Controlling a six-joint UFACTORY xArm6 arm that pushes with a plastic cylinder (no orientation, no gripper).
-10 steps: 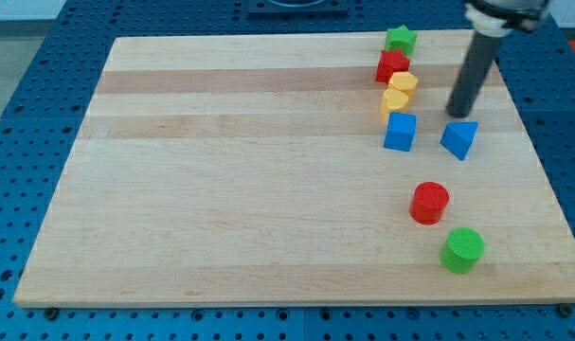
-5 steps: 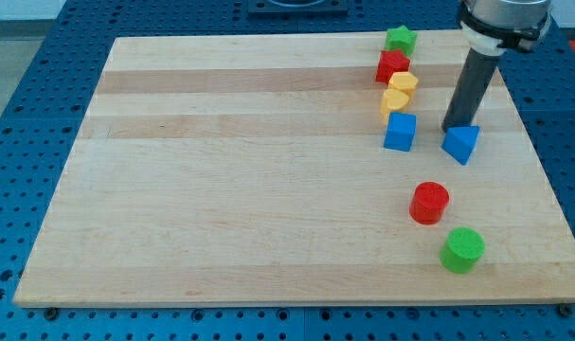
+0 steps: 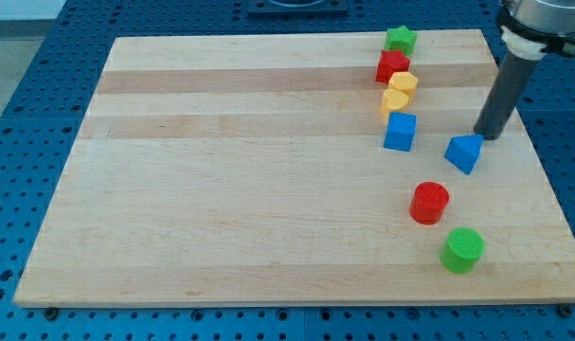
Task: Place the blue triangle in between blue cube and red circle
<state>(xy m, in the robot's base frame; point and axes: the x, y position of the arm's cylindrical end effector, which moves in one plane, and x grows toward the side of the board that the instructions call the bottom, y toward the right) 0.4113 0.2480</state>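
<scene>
Nearest the board's bottom edge, toward its bottom-right corner, sits a green cylinder [image 3: 462, 249], and just up from it the red circle [image 3: 429, 203], a low round block. Further up, the blue triangle [image 3: 464, 152] lies near the right edge, a small wedge with one point aimed toward the bottom edge. The blue cube [image 3: 399, 132] is to its left, apart from it.

I judge I am at the lining-up step: the triangle is not yet between the cube and the red circle, but off to the right of the gap between them. My tip [image 3: 486, 136] stands just beside the triangle, on its upper-right side; whether it touches, I cannot tell. I carry no jaws, only the bare rod. The next move calls for a short, steady push toward the lower left, stopping before the wedge strikes either neighbour.

Beyond the cube, toward the top edge, run two yellow blocks [image 3: 399, 91], a red block [image 3: 392, 66] and a green star [image 3: 400, 39].
</scene>
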